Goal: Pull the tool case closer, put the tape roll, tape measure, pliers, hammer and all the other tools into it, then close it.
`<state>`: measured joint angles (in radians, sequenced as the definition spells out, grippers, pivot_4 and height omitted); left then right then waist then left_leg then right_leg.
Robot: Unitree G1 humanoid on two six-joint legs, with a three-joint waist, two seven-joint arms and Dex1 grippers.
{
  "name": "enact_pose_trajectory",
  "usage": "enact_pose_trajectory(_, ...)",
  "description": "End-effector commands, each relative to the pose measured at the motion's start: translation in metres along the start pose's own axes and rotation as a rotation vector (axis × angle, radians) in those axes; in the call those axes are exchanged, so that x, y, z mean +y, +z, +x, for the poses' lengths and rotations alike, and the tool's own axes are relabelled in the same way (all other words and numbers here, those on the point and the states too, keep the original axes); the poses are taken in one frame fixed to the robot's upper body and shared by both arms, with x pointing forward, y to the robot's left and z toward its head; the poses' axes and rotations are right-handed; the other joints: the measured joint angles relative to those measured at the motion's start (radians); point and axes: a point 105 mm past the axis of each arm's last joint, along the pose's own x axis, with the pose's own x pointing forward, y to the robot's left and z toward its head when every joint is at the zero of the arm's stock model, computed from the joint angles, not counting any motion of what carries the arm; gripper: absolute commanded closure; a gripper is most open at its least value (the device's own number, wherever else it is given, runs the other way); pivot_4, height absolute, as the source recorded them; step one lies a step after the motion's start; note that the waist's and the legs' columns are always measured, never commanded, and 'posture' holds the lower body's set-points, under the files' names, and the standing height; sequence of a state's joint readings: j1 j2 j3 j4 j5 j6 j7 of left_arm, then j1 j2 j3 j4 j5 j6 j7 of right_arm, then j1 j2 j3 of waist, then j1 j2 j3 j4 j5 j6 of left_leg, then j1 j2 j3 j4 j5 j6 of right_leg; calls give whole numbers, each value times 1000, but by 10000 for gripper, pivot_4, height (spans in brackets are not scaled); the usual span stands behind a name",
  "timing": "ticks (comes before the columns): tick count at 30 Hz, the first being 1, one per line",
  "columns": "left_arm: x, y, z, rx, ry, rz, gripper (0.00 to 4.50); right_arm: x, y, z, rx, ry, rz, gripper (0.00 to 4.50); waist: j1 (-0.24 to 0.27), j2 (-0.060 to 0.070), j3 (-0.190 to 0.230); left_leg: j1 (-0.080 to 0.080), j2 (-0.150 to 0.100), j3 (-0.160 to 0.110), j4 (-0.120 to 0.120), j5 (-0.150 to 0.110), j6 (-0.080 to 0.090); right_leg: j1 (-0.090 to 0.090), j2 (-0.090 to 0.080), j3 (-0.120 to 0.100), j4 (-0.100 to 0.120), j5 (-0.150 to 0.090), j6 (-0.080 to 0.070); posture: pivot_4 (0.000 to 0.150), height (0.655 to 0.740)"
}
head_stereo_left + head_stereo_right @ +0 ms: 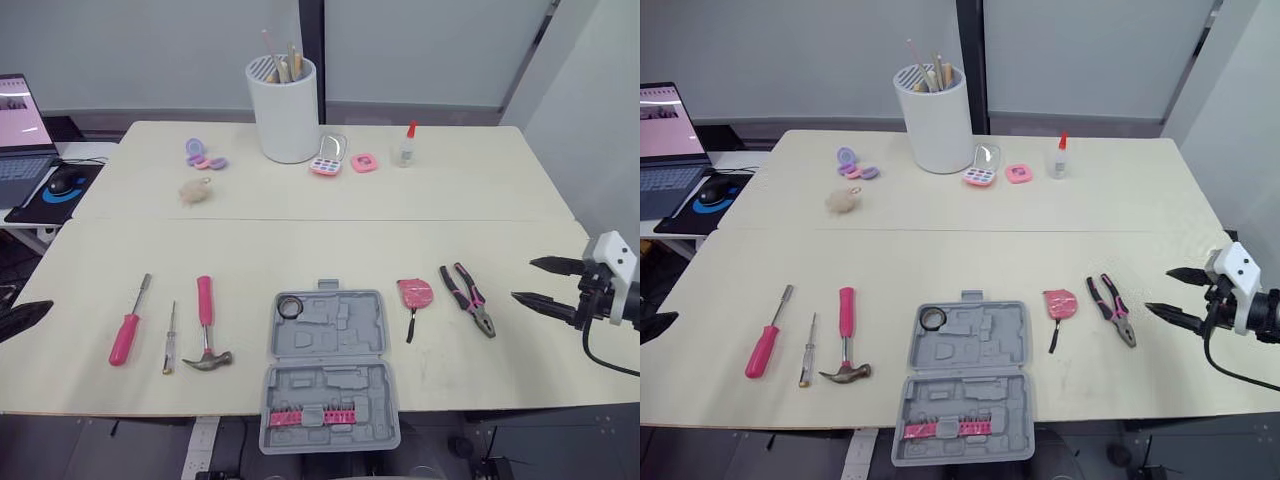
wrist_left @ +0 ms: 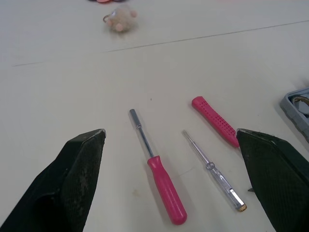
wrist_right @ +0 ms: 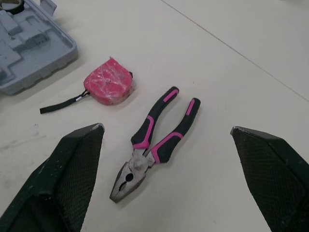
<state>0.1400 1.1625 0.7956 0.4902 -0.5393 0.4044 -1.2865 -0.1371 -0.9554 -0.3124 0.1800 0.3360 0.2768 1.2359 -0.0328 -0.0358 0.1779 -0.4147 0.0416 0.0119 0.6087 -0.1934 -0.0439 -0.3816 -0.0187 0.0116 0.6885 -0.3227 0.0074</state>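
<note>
**A:** Where's the tool case?

**B:** Dead centre at the near edge of the table, lid flung open, its near half jutting out past the edge. A pink strip of bits runs along that near half.

**A:** Anything loaded?

**B:** The tape roll, a black ring, lies in the far-left corner of the case. Everything else is out on the table.

**A:** Take the right side.

**B:** The tape measure is just right of the case, strap trailing toward the near edge. The pliers lie a little further right, handles pointing far, nose pointing near.

**A:** And the right gripper?

**B:** It hovers at the right edge, near the pliers but clear of them, fingers spread wide with nothing between them.

**A:** Left side?

**B:** The hammer is left of the case, pink handle pointing far. Next comes a slim tester screwdriver, then a pink-handled screwdriver, all apart from each other.

**A:** Left gripper?

**B:** It's at the left edge, fingers wide apart and empty, looking across at those two screwdrivers.
</note>
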Motion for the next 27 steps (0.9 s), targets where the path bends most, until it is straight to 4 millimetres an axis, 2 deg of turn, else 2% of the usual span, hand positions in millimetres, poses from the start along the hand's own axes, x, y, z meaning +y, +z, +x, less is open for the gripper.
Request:
enact_pose_trajectory(1,3,7,-1,8,1,41,0,0,11,-6,-34,-16,-41,190,0,0,0,0,0,0,0,0,0,0,0,0,1,0,0,1500,7400)
enact_pose_trajectory(9,6,2,-4,22,6,47,0,-5,2,-7,-13,-56,-21,190,1,0,0,0,1,2,0,0,0,-2,1,2,1,0,0,1500,7400)
enact_pose_trajectory(19,5,2,-1,15,12,57,0,-12,5,-4,-16,-76,-32,190,1,0,0,0,1,3,0,0,0,-3,1,3,4,0,0,1500,7400)
enact_pose_trajectory(27,4,4,2,-1,19,68,0,-10,1,-5,-6,-93,-28,190,1,0,0,0,0,3,1,0,0,-3,1,3,5,0,0,1500,7400)
